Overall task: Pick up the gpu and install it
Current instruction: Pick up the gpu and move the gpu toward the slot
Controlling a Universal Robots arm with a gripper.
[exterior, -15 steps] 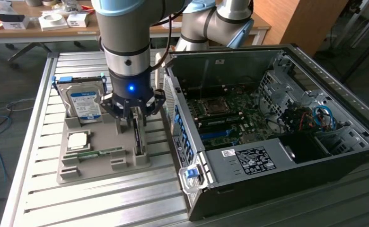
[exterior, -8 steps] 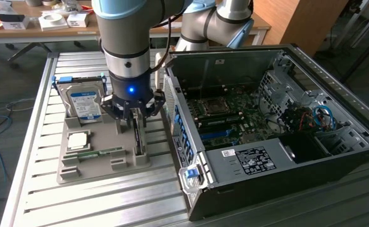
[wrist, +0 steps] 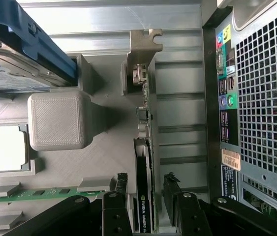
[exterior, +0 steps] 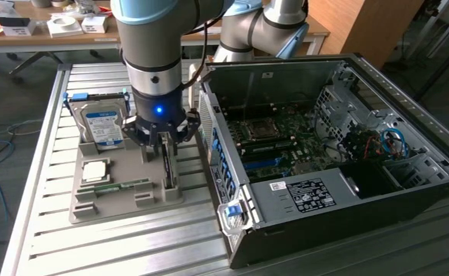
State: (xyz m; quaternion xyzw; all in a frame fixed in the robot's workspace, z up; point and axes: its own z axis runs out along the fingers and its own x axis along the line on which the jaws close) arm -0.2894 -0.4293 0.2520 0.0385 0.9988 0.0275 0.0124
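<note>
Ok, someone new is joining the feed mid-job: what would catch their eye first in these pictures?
The arm's gripper hangs open astride the gpu, which stands on edge in the grey holder tray. At the exterior view's right, the open computer case lies with its motherboard exposed. Toward the exterior view's left of the gripper, a hard drive with a blue label stands in the same tray.

On the exterior view's left, a hard drive (exterior: 104, 124) stands in a grey tray (exterior: 121, 205), a square chip (exterior: 95, 171) below it.
</note>
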